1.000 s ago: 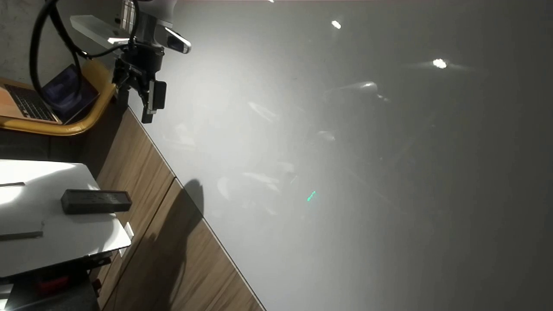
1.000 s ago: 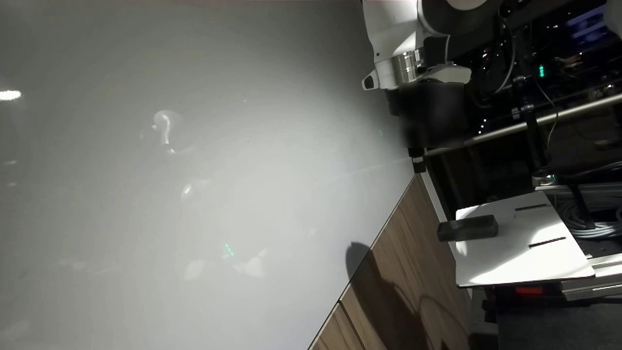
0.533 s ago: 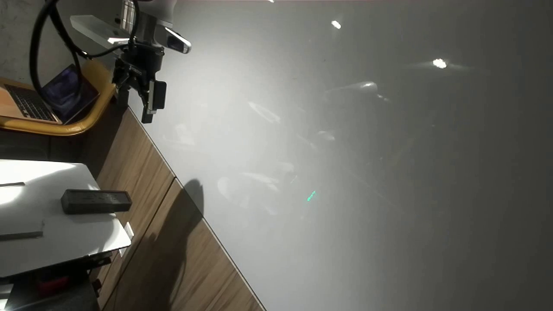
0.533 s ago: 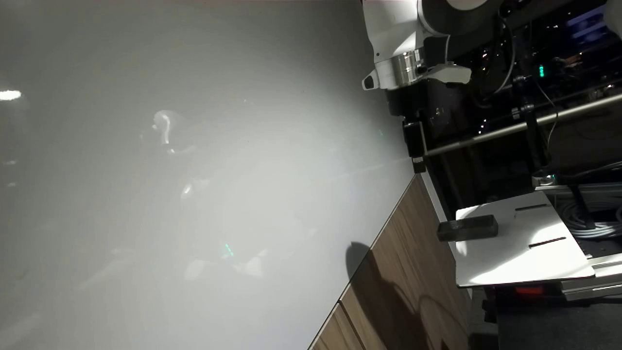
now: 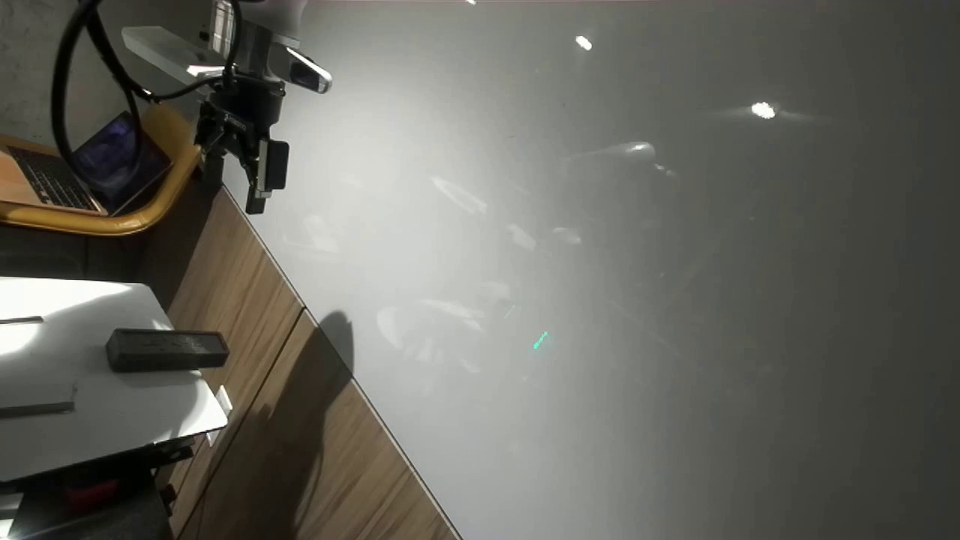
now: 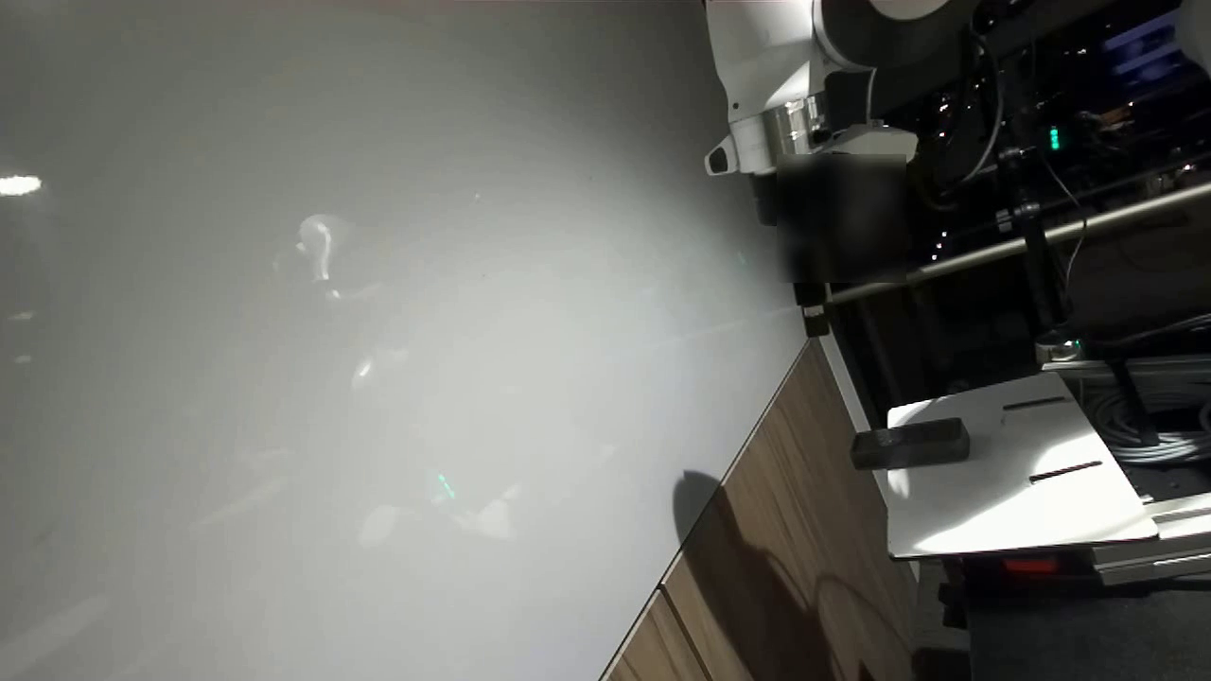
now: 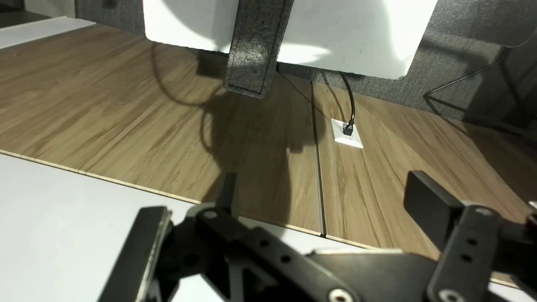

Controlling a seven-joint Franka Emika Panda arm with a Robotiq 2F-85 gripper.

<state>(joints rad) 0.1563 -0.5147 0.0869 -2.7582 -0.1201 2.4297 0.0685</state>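
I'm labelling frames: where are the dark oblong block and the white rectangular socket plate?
Dark oblong block (image 5: 167,351): in an exterior view, its long face.
Socket plate (image 7: 347,139): wrist view, its lower part.

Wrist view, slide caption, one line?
Open Robotiq gripper in front of wood-grain paneling, dark block overhanging white plate, black cable plugged into white socket.

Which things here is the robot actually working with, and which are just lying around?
Probably part of the job:
tool, open and holding nothing
dark block, beyond the tool in the wrist view
white shelf, which the block rests on

Apparently just lying about:
laptop, seen in an exterior view
black cable, plugged into a white socket
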